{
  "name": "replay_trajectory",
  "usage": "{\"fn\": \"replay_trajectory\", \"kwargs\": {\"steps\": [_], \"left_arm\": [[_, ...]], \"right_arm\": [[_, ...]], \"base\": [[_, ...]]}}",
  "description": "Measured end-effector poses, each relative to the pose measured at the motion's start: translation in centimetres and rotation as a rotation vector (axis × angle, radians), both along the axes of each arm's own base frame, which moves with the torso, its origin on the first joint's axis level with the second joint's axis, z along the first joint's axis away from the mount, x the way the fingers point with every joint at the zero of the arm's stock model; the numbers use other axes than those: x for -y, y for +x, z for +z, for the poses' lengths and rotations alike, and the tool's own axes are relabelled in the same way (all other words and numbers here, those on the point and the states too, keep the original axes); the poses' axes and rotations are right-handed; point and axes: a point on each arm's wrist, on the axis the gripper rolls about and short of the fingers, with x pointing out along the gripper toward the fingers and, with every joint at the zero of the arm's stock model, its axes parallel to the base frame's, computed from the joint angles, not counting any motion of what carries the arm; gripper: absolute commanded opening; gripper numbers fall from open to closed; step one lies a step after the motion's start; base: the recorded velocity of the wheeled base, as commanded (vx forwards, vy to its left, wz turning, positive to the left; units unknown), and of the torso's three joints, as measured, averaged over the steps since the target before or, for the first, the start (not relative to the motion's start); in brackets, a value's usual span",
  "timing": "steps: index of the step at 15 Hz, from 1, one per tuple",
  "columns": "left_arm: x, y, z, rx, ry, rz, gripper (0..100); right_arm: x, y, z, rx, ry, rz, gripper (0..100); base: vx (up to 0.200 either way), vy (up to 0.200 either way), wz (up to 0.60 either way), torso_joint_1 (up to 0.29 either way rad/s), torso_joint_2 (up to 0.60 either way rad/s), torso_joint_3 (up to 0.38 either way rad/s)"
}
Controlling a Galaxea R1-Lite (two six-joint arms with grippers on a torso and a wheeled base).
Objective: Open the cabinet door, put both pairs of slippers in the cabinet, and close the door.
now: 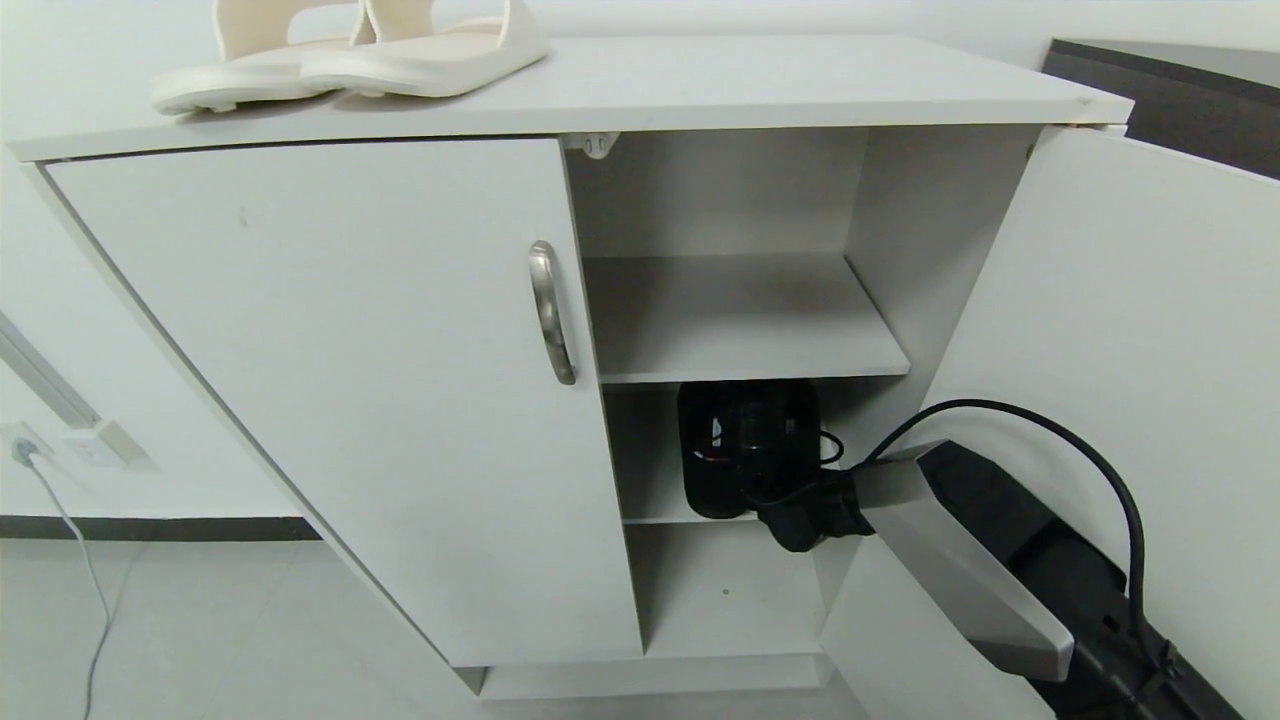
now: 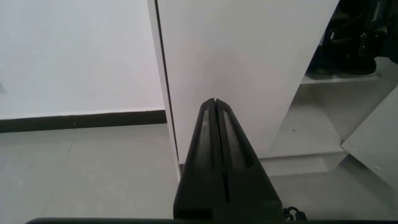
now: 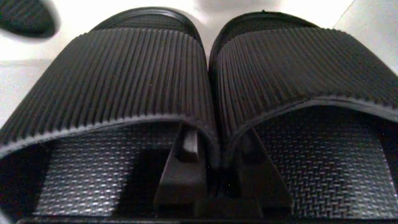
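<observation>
We see the white cabinet with its right door swung wide open and its left door shut, a metal handle upright near that door's right edge. On the cabinet's top, toward the left, the cream slippers lie side by side, touching each other. Inside the open right half, the upper shelf is bare, and on the middle shelf below it we find the black slippers, side by side, deep in the compartment; we cannot tell whether their soles rest fully on the board. The right hand reaches into that compartment from the near right. In the right wrist view its fingers pinch the two adjoining inner edges of the ribbed straps of the black pair, holding both shoes together. The left hand is low and near, in front of the shut left door, well apart from either pair, its fingers pressed together with nothing between them. A wall socket with a cable sits far left.
</observation>
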Motion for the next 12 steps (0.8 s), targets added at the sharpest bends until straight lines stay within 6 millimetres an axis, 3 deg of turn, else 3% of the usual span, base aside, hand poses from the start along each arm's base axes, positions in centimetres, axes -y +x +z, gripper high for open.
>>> {"fn": "replay_trajectory", "kwargs": {"steps": [7, 8, 12], "left_arm": [[0.0, 0.0, 0.0, 0.000, 0.001, 0.000, 0], [0.0, 0.0, 0.0, 0.000, 0.000, 0.000, 0], [0.0, 0.0, 0.0, 0.000, 0.000, 0.001, 0]], "right_arm": [[0.0, 0.3, -2.0, -0.045, -0.028, 0.005, 0], [0.1, 0.3, -2.1, -0.045, -0.028, 0.003, 100], [0.1, 0.3, -2.1, -0.044, -0.025, 0.001, 100]], "base": [[0.000, 0.000, 0.00, 0.000, 0.00, 0.000], [0.000, 0.000, 0.00, 0.000, 0.00, 0.000], [0.000, 0.000, 0.00, 0.000, 0.00, 0.000]]}}
